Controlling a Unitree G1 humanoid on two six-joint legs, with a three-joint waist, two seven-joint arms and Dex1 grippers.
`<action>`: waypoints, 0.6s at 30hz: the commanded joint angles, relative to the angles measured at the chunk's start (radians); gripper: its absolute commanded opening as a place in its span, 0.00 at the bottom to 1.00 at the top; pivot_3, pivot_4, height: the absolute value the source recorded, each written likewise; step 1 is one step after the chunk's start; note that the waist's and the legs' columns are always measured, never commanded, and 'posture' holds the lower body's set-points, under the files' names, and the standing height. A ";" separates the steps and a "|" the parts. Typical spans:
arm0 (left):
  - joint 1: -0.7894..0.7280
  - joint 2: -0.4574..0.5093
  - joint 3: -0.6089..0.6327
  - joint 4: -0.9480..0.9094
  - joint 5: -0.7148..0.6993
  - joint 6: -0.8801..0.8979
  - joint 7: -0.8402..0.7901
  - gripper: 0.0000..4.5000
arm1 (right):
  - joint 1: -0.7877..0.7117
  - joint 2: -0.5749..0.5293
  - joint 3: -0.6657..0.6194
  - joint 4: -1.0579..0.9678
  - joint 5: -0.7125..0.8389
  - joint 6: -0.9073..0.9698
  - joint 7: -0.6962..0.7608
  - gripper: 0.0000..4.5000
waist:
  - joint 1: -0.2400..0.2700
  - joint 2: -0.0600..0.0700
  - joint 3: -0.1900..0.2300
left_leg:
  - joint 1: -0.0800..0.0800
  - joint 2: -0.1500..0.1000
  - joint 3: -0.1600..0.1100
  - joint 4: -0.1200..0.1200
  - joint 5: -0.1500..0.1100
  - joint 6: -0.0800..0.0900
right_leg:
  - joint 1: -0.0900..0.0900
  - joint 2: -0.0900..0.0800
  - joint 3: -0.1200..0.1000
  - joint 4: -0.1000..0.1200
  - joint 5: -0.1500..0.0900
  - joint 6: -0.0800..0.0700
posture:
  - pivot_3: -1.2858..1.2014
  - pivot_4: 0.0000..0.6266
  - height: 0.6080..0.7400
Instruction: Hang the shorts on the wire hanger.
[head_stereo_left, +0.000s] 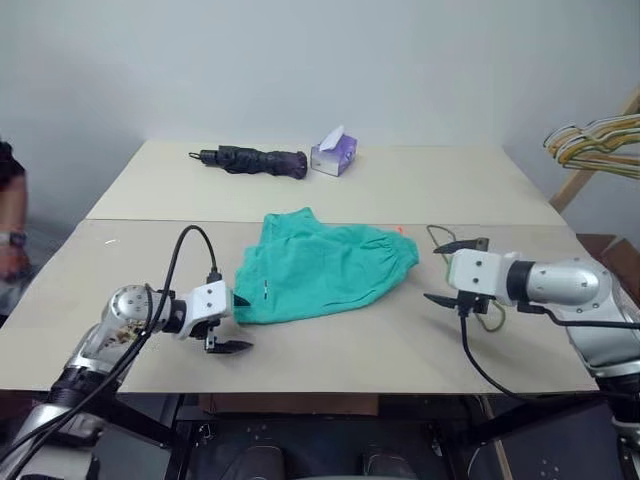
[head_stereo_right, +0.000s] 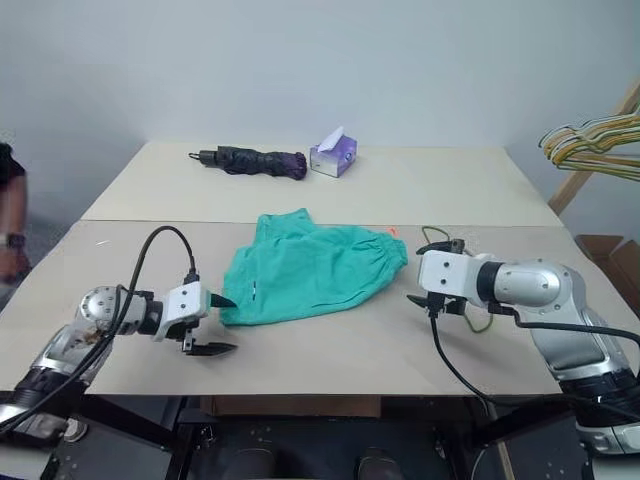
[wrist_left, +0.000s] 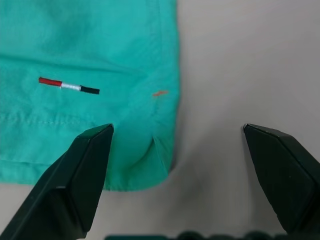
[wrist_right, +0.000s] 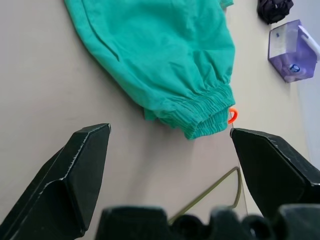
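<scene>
On the matte desk (head_stereo_left: 400, 340), you see soft teal shorts (head_stereo_left: 320, 265) crumpled, thin wire hanger (wrist_right: 215, 192) beside; both end effectors (head_stereo_left: 232, 322) (head_stereo_left: 452, 272) released.

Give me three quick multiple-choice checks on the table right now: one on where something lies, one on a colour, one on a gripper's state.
1. Where does the wire hanger lie?
A. on the table beside the shorts' gathered waistband end
B. on top of the shorts
C. at the far edge by the tissue box

2. What colour is the tissue box?
A. green
B. purple
C. orange

3. How does the left gripper stand?
A. shut on the shorts
B. shut on nothing
C. open, at a corner of the shorts

Answers:
1. A: the thin wire shows on the bare table just past the waistband of the shorts.
2. B: its sides are purple, with a white tissue sticking out.
3. C: both fingers stand wide apart in the left wrist view, with the shorts' corner between them and not pinched.
</scene>
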 joint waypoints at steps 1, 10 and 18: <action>-0.056 -0.009 -0.013 0.076 0.030 -0.006 -0.011 1.00 | 0.007 -0.010 -0.033 -0.042 0.000 0.015 -0.018 0.99 | -0.003 0.000 0.000 | 0.000 0.000 0.000 0.000 0.000 0.000 | 0.000 0.000 0.000 0.000 0.000 0.000 | 0.55 0.00 1.00; -0.141 -0.090 -0.038 0.291 0.088 -0.097 0.019 0.87 | 0.018 -0.009 -0.032 -0.059 0.000 0.030 -0.032 1.00 | -0.005 0.003 -0.002 | 0.007 0.000 0.000 0.001 0.000 0.000 | 0.007 0.000 0.000 0.000 0.000 0.000 | 0.55 0.00 1.00; -0.146 -0.079 -0.037 0.323 0.119 -0.148 0.027 0.32 | 0.005 -0.007 -0.026 -0.056 0.000 0.034 -0.033 1.00 | -0.007 0.004 -0.003 | 0.008 0.000 0.000 0.001 0.000 0.000 | 0.008 0.000 0.000 0.000 0.000 0.000 | 0.55 0.00 1.00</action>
